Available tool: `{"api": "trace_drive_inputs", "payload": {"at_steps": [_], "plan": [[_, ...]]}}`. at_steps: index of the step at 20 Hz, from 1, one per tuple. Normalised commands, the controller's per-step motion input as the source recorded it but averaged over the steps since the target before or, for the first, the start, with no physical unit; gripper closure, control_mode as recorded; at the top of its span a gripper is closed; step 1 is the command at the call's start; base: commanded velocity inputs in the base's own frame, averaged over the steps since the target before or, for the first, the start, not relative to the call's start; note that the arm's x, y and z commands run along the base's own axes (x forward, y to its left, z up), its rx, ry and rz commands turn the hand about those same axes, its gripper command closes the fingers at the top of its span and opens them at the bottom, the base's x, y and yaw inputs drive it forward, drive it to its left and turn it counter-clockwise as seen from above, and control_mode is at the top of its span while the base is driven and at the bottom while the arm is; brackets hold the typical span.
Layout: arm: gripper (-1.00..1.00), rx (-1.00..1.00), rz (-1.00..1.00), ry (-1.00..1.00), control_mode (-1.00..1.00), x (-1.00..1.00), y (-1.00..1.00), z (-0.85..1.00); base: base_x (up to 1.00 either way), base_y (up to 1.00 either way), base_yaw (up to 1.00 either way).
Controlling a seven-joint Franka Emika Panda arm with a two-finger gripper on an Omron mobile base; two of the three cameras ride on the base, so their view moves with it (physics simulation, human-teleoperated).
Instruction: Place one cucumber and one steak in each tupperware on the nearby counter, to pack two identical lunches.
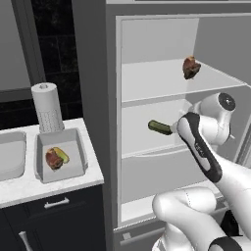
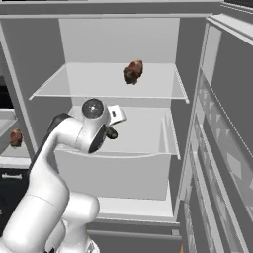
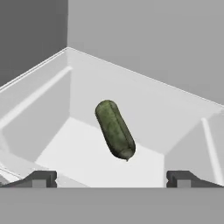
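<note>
We see the fridge (image 1: 162, 29) standing open with two shelves inside. On the upper shelf (image 2: 89, 84) a steak (image 1: 191, 67) lies toward the back right corner, well apart from everything else. On the lower shelf (image 1: 142, 142) lies a dark green cucumber (image 1: 160, 127), near the middle of the shelf, its length running roughly from left to right in the left base view. Our gripper (image 3: 112, 178) is at the front edge of that lower shelf, pointing in at the cucumber; in the hand view the two fingertips (image 3: 41, 178) stand far apart at the bottom, with the cucumber lying tilted between and beyond them, not touched by either. So the jaws are wide and hold nothing. In the left base view the hand sits just beside the right end of the cucumber; whether it touches there we cannot tell from that side. To the left of the fridge is the counter (image 1: 29, 188), and near its right edge rests a tupperware (image 1: 78, 162) that already holds a second steak (image 1: 53, 160) and a yellowish-green cucumber (image 1: 62, 155), the two lying side by side and touching. A paper towel roll (image 1: 47, 105) stands upright just behind this tupperware, toward the back edge of the counter. A second tupperware (image 1: 11, 169) sits at the left, cut off by the picture's edge.
</note>
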Motion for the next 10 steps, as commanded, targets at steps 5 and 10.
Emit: {"api": "trace_drive_inputs", "payload": {"at_steps": [5,10], "plan": [[-1.0,0.02,0.0,0.09,-1.0,0.42,-0.19,-0.18,0.0,0.0,0.0],[-1.0,0.0,0.0,0.15,-1.0,0.5,0.0,-0.48,0.0,0.0,0.0]]}}
